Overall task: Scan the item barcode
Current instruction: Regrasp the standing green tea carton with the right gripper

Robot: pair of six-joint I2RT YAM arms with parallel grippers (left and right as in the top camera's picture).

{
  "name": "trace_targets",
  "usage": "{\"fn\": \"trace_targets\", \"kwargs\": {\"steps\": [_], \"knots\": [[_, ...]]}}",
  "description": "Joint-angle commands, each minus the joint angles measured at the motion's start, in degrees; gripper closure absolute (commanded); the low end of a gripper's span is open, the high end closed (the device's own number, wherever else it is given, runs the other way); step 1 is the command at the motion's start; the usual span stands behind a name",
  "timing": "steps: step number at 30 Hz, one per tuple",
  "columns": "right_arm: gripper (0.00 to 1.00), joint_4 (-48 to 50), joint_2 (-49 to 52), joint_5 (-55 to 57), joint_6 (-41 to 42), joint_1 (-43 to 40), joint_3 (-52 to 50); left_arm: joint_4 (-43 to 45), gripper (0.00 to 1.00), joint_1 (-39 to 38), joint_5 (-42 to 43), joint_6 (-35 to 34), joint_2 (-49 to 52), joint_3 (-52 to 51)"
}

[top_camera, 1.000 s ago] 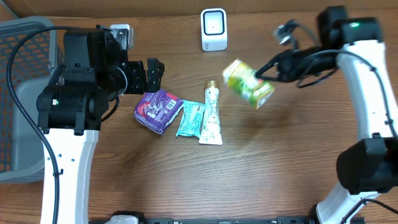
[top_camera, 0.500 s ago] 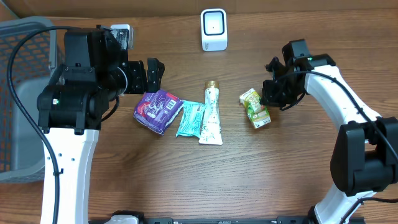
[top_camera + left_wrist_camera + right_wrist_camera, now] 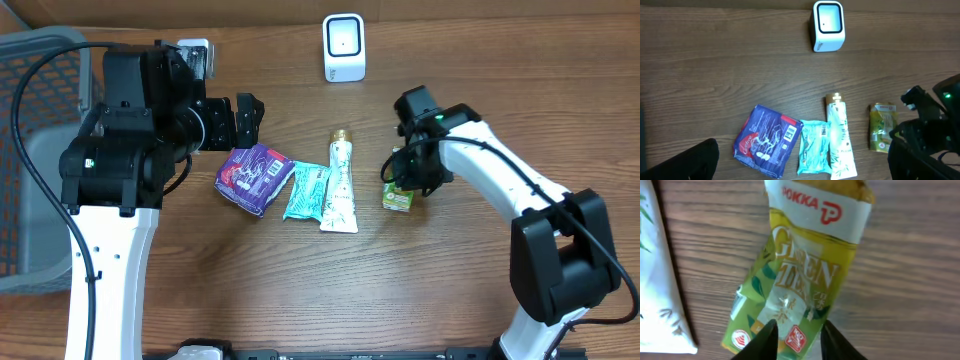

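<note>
A green tea carton lies flat on the wooden table, just right of the white tube. My right gripper hangs directly over the carton's near end. In the right wrist view its two dark fingertips stand slightly apart in front of the carton, and the label shows between them. The white barcode scanner stands at the back centre. My left gripper is wide open above the purple packet and holds nothing.
A teal packet lies between the purple packet and the tube. A grey basket sits at the far left. The left wrist view shows the scanner, the packets, the carton and the right arm's dark bulk at right.
The right arm brought the carton down from mid-air at the right and laid it on the table beside the tube. Its jaws have parted. The left arm has not moved.
</note>
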Motion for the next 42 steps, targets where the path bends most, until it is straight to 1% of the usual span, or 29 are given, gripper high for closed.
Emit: {"fn": "trace_targets", "kwargs": {"steps": [1, 2, 3, 6, 7, 9, 11, 12, 16, 22, 25, 27, 32, 35, 41, 42], "knots": [[0.52, 0.33, -1.51, 0.66, 3.65, -0.68, -0.22, 0.20, 0.01, 0.22, -0.37, -0.81, 0.22, 0.74], [0.43, 0.33, -1.51, 0.26, 6.21, -1.99, -0.22, 0.20, 0.01, 0.22, -0.37, -0.81, 0.22, 0.74], [0.36, 0.35, -1.51, -1.40, 6.67, -3.02, -0.22, 0.20, 0.00, 0.22, -0.37, -0.81, 0.22, 0.74], [0.25, 0.57, -1.51, -12.33, 6.58, -8.37, -0.24, 0.20, 0.01, 0.22, -0.37, -0.81, 0.22, 0.74], [0.25, 0.48, -1.51, -14.69, 6.60, -9.92, -0.26, 0.20, 0.00, 0.22, -0.37, -0.81, 0.22, 0.74], [0.19, 0.74, -1.51, -22.49, 6.58, -14.97, -1.27, 0.20, 0.00, 0.22, -0.37, -0.81, 0.22, 0.74], [0.17, 2.27, -1.51, -27.74, 6.08, -17.64, -3.10, 0.20, 0.01, 0.22, -0.37, -0.81, 0.22, 0.74], [0.17, 4.59, -1.51, -32.44, 4.74, -19.23, -5.60, 0.20, 0.01, 0.22, -0.37, -0.81, 0.22, 0.74], [0.17, 13.27, -1.51, -40.92, 4.68, -20.98, -14.01, 0.20, 0.00, 0.22, -0.37, -0.81, 0.22, 0.74], [0.21, 27.63, -1.51, -41.62, 8.33, -20.35, -22.99, 0.20, 0.00, 0.22, -0.37, -0.81, 0.22, 0.74], [0.27, 34.49, -1.46, -39.82, 10.36, -20.31, -26.56, 0.20, 0.00, 0.22, -0.37, -0.81, 0.22, 0.74], [0.34, 38.49, -1.44, -37.44, 11.13, -20.31, -28.96, 0.20, 0.00, 0.22, -0.37, -0.81, 0.22, 0.74], [0.42, 44.26, -1.40, -35.52, 11.08, -19.23, -32.41, 0.20, 0.00, 0.22, -0.37, -0.81, 0.22, 0.74], [0.47, 45.20, -1.40, -31.85, 10.86, -17.66, -32.96, 0.20, 0.00, 0.22, -0.37, -0.81, 0.22, 0.74], [0.47, 47.76, -1.40, -22.71, 10.88, -11.21, -32.98, 0.20, 0.00, 0.22, -0.37, -0.81, 0.22, 0.74], [0.55, 47.71, -1.40, -20.31, 11.15, -9.68, -32.98, 0.20, 0.00, 0.22, -0.37, -0.81, 0.22, 0.74]]}}
